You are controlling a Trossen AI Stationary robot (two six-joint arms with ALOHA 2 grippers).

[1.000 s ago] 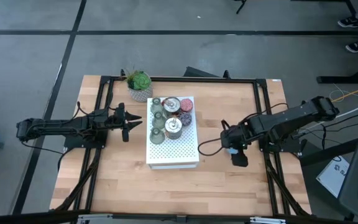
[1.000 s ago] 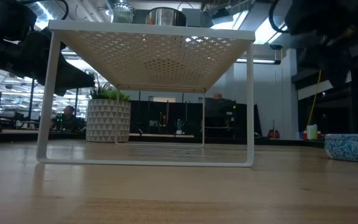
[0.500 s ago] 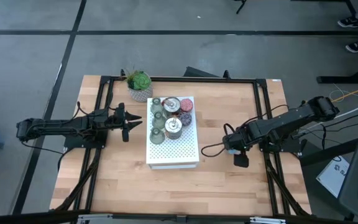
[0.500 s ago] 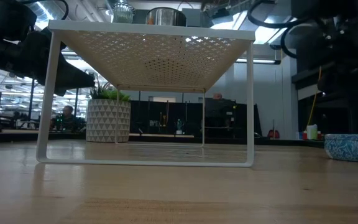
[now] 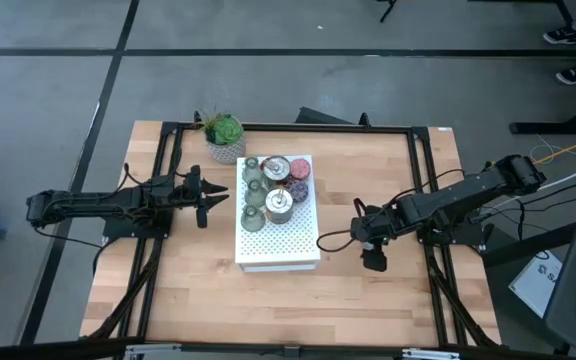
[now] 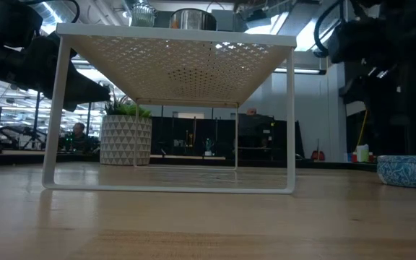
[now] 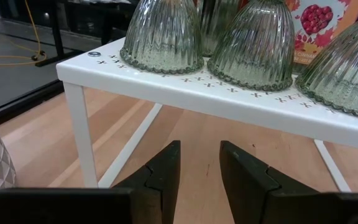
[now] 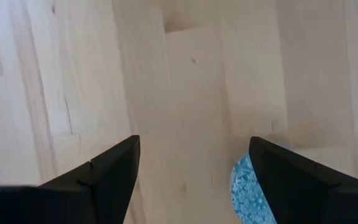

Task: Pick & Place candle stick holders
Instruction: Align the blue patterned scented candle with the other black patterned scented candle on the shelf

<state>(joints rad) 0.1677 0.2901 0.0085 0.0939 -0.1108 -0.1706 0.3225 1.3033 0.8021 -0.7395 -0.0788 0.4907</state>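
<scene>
Bench (image 5: 368, 300): the white rack (image 5: 278, 240) was stood in its middle, likely as the drop place.
Rack top: green glass holders (image 7: 164, 34), a silver holder (image 5: 279, 204) and others were stood upright, close together.
Blue holder (image 6: 407, 170): was set flat on the bench, mouth up, near the right gripper (image 8: 191, 165).
Right gripper: was held wide apart, empty, pointing down.
Left gripper (image 7: 199, 165): was parked beside the rack, slightly apart, empty.

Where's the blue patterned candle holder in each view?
High: not visible; probably under the right gripper.
Low: blue patterned candle holder, far right on the tabletop.
Left wrist: not in it.
Right wrist: bottom edge, beside one finger.
Shared landmark: white perforated rack, in high, low and left wrist views.
</scene>
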